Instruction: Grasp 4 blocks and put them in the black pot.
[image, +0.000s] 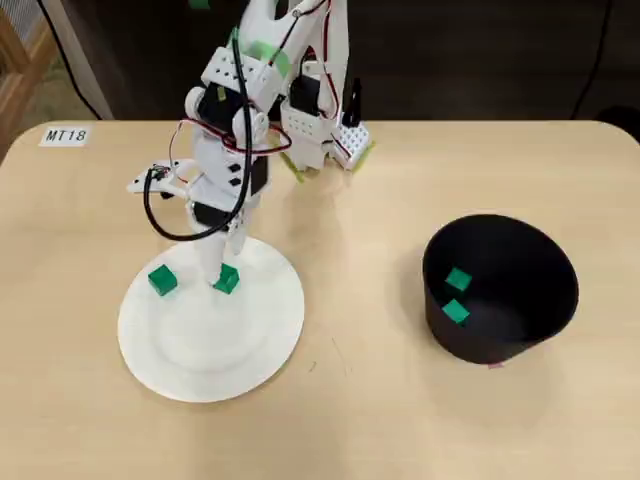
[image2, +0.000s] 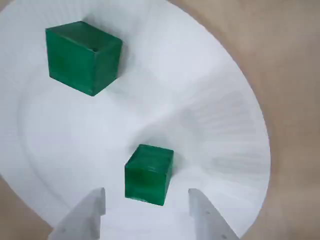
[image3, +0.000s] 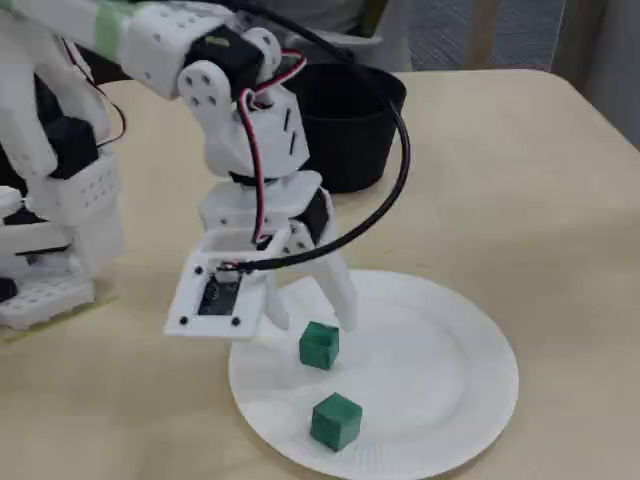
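Note:
Two green blocks lie on the white plate (image: 220, 350). One block (image: 226, 278) (image2: 149, 174) (image3: 319, 345) sits right at my open gripper (image: 222, 262) (image2: 147, 202) (image3: 312, 322), whose white fingertips (image2: 92, 210) stand on either side of it without touching. The other block (image: 162, 280) (image2: 83, 56) (image3: 335, 420) rests apart from it on the plate, left of it in the overhead view. The black pot (image: 545, 260) (image3: 345, 120) stands on the right of the overhead view. Two more green blocks (image: 458, 279) (image: 455, 312) lie inside it.
The arm's base (image: 320, 130) is mounted at the table's far edge in the overhead view. A label reading MT18 (image: 66, 135) is stuck at the far left corner. Bare tan tabletop (image: 360, 300) lies between plate and pot.

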